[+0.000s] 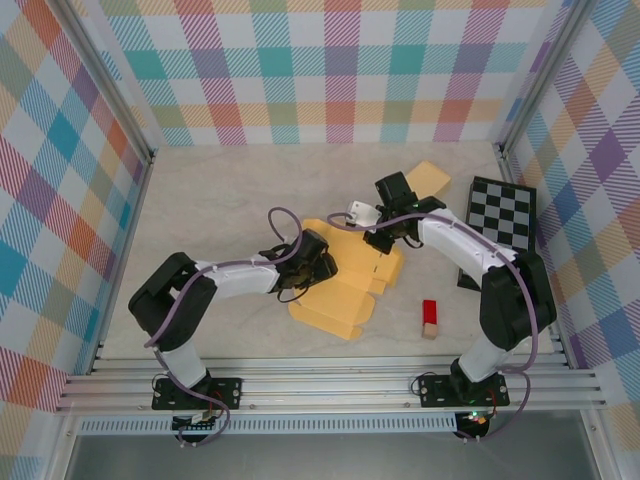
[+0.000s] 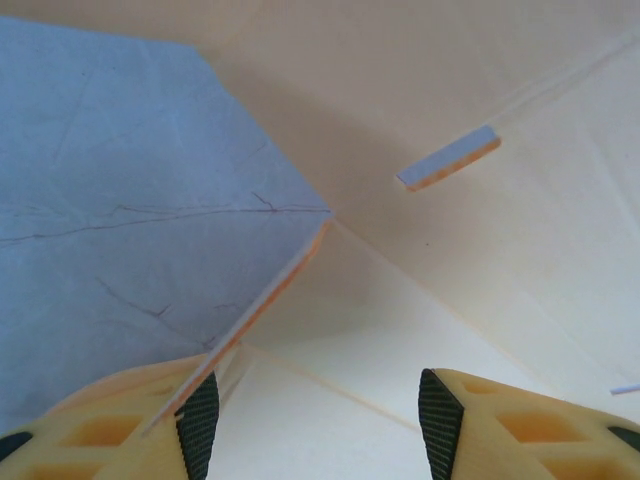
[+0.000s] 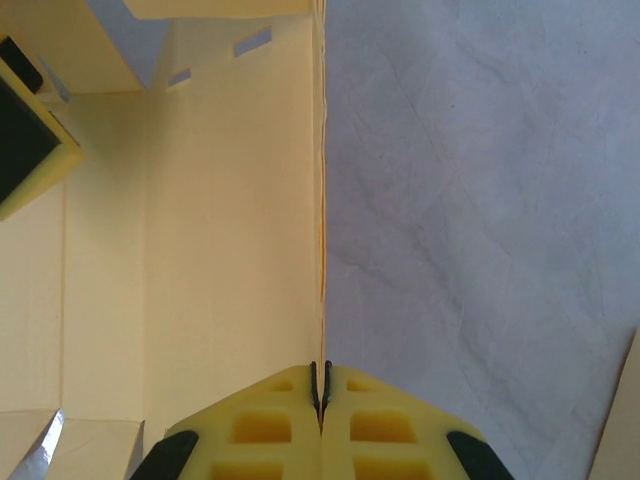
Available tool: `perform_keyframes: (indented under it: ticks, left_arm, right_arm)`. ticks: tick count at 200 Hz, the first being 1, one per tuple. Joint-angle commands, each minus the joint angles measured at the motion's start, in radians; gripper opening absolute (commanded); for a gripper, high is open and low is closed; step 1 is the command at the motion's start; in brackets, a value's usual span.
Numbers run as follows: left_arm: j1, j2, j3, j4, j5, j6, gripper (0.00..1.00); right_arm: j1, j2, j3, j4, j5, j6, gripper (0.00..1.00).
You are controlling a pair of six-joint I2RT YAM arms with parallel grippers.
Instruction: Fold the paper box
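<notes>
Folding looks barely begun: the paper box (image 1: pixel 345 295) lies mostly flat mid-table, between the arms.
Right gripper (image 3: pixel 320 385) is clamped on a panel's thin edge; left gripper (image 2: pixel 318 420) hangs unclenched over the sheet, a flap (image 2: pixel 270 290) beside one pad. Next, probably, it pinches that flap.

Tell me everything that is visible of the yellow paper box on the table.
The paper box is a pale yellow card blank, only just starting to be folded, with creased panels, flaps and small cut tabs. It lies mostly flat on the table, between the two arms. The right gripper is shut on one raised panel edge. The left gripper stands open over another panel, with a raised flap edge close by one finger; contact there is unclear.
</notes>
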Motion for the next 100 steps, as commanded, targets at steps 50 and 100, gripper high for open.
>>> perform_keyframes:
  ticks: [50,100]
  left_arm:
    - [-0.025,-0.162,0.063,-0.19,-0.115,0.151,0.6]
    - [0.066,-0.474,-0.073,-0.295,-0.177,0.461,0.68]
  right_arm:
    - [0.004,-0.054,-0.051,0.053,0.047,-0.03,0.0]
    - [0.002,-0.09,-0.075,0.128,0.036,-0.188,0.0]
